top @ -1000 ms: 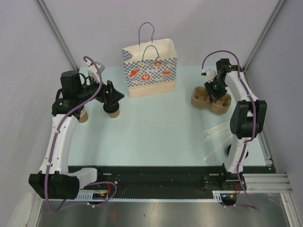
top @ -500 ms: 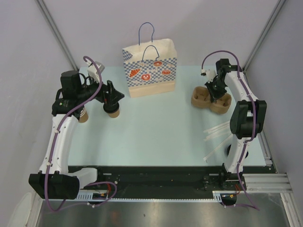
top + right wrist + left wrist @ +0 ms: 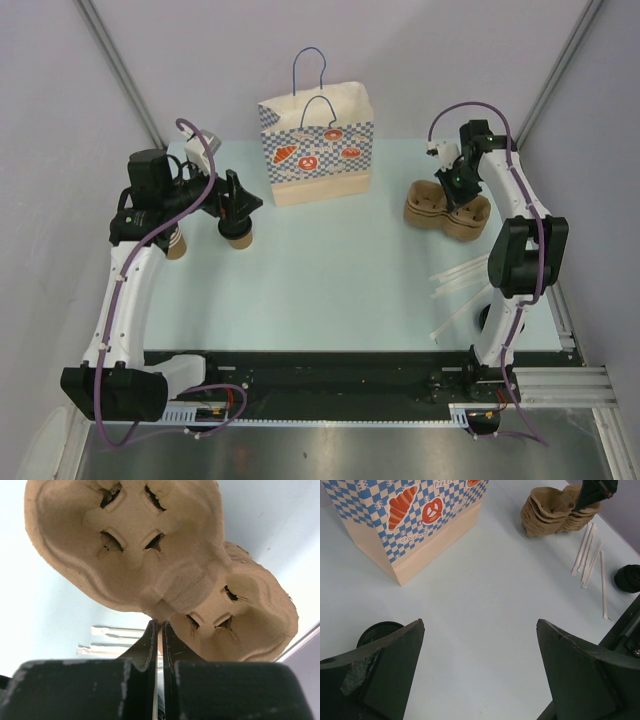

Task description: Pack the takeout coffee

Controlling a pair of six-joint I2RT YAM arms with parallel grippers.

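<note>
Pale blue table (image 3: 330, 290): carries every item noted below.

Blue-and-white chequered paper bag with pastry prints and cord handles (image 3: 318, 145): upright, ahead of the left claw (image 3: 240, 202) and a little to its right, standing apart from it.

Stack of brown moulded-pulp cup carriers (image 3: 440, 212): directly under the right claw (image 3: 455, 188). In the right wrist view that claw's jaws are pinched together on a carrier rim.

Takeout coffee, a small brown kraft paper cup with a round black plastic lid (image 3: 238, 237): upright on the table beneath the left claw. In the left wrist view only part of the lid (image 3: 380, 630) shows, past the finger (image 3: 380, 680) on the picture's left, which hides the cup wall. The lid sits level. The left claw is spread wide and grips nothing. It does not touch the cup.

White paper-wrapped straws (image 3: 455, 285): loose on the table, behind the right claw, well apart from it.
</note>
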